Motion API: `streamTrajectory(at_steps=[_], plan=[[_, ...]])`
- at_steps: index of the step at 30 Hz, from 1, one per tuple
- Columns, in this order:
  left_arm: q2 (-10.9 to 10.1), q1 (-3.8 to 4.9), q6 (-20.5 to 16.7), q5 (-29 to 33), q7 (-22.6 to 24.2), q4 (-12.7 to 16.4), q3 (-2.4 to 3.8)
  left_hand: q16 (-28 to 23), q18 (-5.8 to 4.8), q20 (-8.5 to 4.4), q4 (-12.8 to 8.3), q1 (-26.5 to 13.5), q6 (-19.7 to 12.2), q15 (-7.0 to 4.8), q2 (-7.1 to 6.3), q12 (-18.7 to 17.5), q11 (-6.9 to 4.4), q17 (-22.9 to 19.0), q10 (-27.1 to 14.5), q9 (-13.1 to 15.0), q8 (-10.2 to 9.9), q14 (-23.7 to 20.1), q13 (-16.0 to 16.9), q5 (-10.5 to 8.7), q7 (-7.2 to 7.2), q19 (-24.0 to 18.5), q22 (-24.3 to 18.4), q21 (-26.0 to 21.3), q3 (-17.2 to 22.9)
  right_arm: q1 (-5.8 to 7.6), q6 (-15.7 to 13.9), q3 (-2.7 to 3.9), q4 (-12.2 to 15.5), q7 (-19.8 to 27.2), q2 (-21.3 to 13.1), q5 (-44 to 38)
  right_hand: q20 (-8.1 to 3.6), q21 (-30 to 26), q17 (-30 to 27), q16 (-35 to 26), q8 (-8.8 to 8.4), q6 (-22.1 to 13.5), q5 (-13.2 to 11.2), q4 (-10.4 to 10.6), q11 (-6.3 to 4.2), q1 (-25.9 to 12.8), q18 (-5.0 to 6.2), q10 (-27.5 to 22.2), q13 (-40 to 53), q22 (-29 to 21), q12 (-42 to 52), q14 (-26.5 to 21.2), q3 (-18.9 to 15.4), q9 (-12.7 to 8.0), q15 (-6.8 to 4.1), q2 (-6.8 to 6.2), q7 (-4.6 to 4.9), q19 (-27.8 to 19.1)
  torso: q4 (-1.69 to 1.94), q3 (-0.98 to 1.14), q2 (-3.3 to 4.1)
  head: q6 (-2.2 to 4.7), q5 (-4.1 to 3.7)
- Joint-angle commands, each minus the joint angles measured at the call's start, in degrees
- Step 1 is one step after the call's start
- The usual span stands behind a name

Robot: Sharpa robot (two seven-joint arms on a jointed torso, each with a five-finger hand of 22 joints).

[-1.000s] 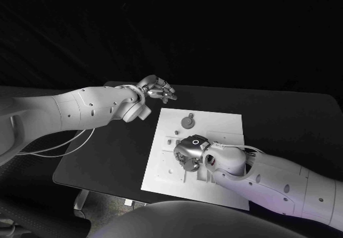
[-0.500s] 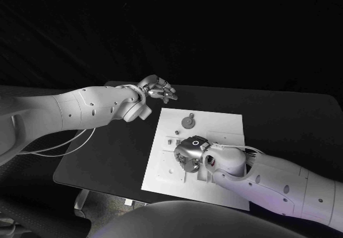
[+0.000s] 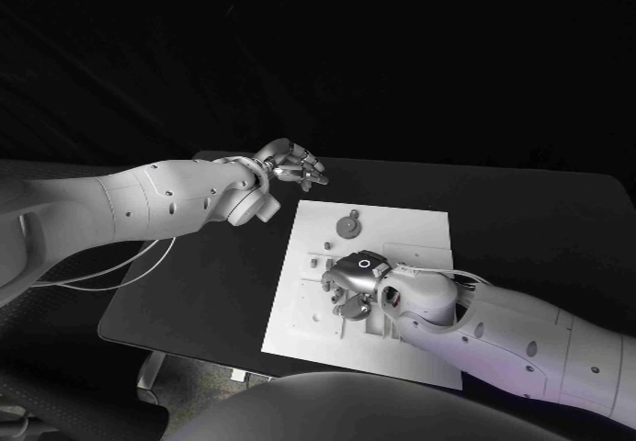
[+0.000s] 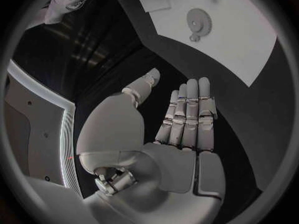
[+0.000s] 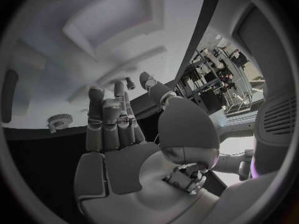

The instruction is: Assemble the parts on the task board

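Note:
The white task board (image 3: 414,241) lies in the middle of the black table. A grey gear (image 3: 347,225) sits on its far part. My right hand (image 3: 356,278) hovers low over the board's middle. Its fingers (image 5: 107,119) are curled, partly open, and hold nothing. Past them are the board (image 5: 50,74), a gear (image 5: 59,119) and small pegs (image 5: 129,82). My left hand (image 3: 289,163) hangs beyond the board's far left corner, its palm (image 4: 181,129) flat and empty. From there the gear (image 4: 199,19) shows on the board (image 4: 249,40).
Black table (image 3: 212,276) lies bare to the left of the board and on the far right (image 3: 530,211). Slots and small raised fixtures (image 3: 318,262) line the board's left side. The table's near left edge (image 3: 119,331) is close to the board.
My right hand has stayed nearly in place, its fingers and thumb opening slightly. The left hand has stayed still.

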Motion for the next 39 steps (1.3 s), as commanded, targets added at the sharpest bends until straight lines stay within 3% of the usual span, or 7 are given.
streamTrajectory(at_steps=[1,8,15,19,26,34,39], plan=[[-0.04,0.11,0.11,0.39,0.19,0.11,0.06,-0.19,0.85,0.09,0.14,0.1,-0.5,-0.03,0.06,-0.09,0.04,0.07,-0.46,-0.07,-0.12,0.26,-0.07,0.07,0.09,0.39,0.07,-0.27,-0.12,-0.15,-1.58,-0.13,-0.01,-0.35,-0.47,0.05,-0.26,-0.21,-0.08,-0.17,-0.29,-0.34,0.13,-0.08,0.02,-0.21,1.76,-0.39,0.22,0.06,-0.05,-0.11,-0.39,-0.06,0.44,-0.23,-0.22,-0.29,0.0,-0.01,0.0,0.0,-0.1],[-0.27,0.11,0.13,0.39,0.33,0.15,0.05,-0.21,0.85,0.09,0.16,0.12,-0.52,-0.02,0.07,-0.08,0.05,0.1,-0.48,-0.07,-0.11,0.26,-0.07,0.07,0.1,0.39,0.08,-0.28,-0.11,0.54,-5.18,0.2,3.11,-0.13,-3.59,0.66,-0.45,-0.08,-0.05,0.04,0.3,0.28,0.14,-0.19,-0.09,1.0,1.76,0.13,0.43,0.18,0.21,0.18,-0.33,0.13,0.36,0.31,-0.21,-0.02,-0.04,-0.01,-0.03,0.0,-0.38],[-0.82,0.11,-0.36,0.86,0.73,0.22,0.05,-0.22,0.86,0.09,0.16,0.14,-0.53,-0.03,0.05,-0.06,0.05,0.12,-0.47,-0.07,-0.11,0.27,-0.07,0.07,0.1,0.4,0.09,-0.3,-0.1,2.52,-7.66,5.33,8.24,0.43,-9.92,4.29,-0.81,0.39,-0.1,0.5,0.45,0.1,0.13,-0.03,-0.21,1.67,1.76,0.5,0.61,0.4,0.36,1.49,-0.67,0.04,0.25,0.22,0.54,0.93,-0.16,-0.01,0.0,0.0,-1.0],[-1.05,0.11,-0.36,0.99,0.77,0.17,0.05,-0.23,0.86,0.08,0.15,0.16,-0.53,-0.03,0.02,-0.05,0.04,0.14,-0.46,-0.07,-0.1,0.28,-0.06,0.07,0.1,0.4,0.09,-0.3,-0.1,4.3,-4.83,7.0,10.85,-0.49,-13.44,6.07,-0.9,0.44,-0.19,0.48,0.71,0.41,0.13,0.04,-0.07,1.5,1.76,0.14,0.53,0.44,0.11,1.76,-0.86,0.08,0.38,-0.14,0.52,1.08,-0.18,0.08,0.01,0.0,-1.33],[-1.26,0.1,-0.25,1.03,0.86,0.17,0.04,-0.24,0.87,0.08,0.15,0.21,-0.54,-0.04,0.02,-0.03,0.03,0.17,-0.45,-0.07,-0.09,0.29,-0.06,0.08,0.1,0.42,0.1,-0.31,-0.08,6.63,-0.36,7.04,13.64,-2.22,-17.71,5.47,-0.26,-0.33,-0.24,0.05,0.79,-0.04,0.13,0.83,1.16,0.3,1.76,-2.64,-0.18,0.53,-1.53,0.06,-0.91,-0.08,1.55,-2.01,-0.86,-0.44,-0.25,0.11,-0.04,0.0,-1.67],[-1.1,0.09,0.0,1.14,0.87,0.16,0.03,-0.26,0.86,0.08,0.16,0.23,-0.56,-0.04,0.02,-0.01,0.03,0.2,-0.44,-0.07,-0.08,0.3,-0.06,0.07,0.11,0.43,0.11,-0.32,-0.08,6.68,5.59,6.97,11.48,-4.08,-18.24,4.16,0.98,-1.08,0.3,0.64,-0.07,-3.22,0.12,4.67,3.22,-0.83,1.74,-7.66,-1.14,0.92,-3.96,-3.68,0.82,-0.51,3.63,-5.9,-3.37,-2.94,-0.02,0.12,0.04,0.0,-2.16],[-1.09,0.09,0.04,1.16,0.85,0.08,0.03,-0.27,0.86,0.08,0.18,0.22,-0.56,-0.04,0.01,-0.01,0.03,0.21,-0.44,-0.06,-0.07,0.3,-0.06,0.07,0.11,0.43,0.11,-0.33,-0.08,6.67,6.35,6.43,9.23,-4.19,-17.53,3.02,1.21,-1.03,0.39,1.03,-0.04,-3.99,0.15,5.47,3.44,-0.65,1.76,-8.23,-1.11,1.09,-4.02,-4.39,1.02,-0.45,3.82,-6.3,-3.78,-3.44,0.02,0.02,0.04,0.0,-2.42]])
